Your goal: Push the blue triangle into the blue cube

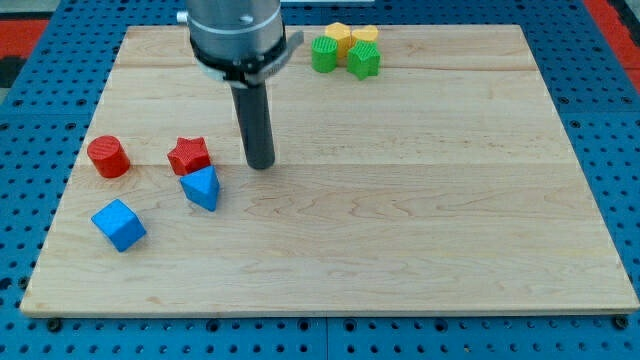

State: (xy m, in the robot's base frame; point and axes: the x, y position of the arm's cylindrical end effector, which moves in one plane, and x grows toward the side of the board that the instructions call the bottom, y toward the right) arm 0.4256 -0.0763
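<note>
The blue triangle lies on the wooden board at the view's left, just below the red star. The blue cube sits further to the view's lower left, a short gap away from the triangle. My tip rests on the board to the view's right of the red star and up and right of the blue triangle, not touching either.
A red cylinder stands left of the red star. At the view's top, a green block, a green star-like block and two yellow blocks are clustered. The board's edge runs along the bottom.
</note>
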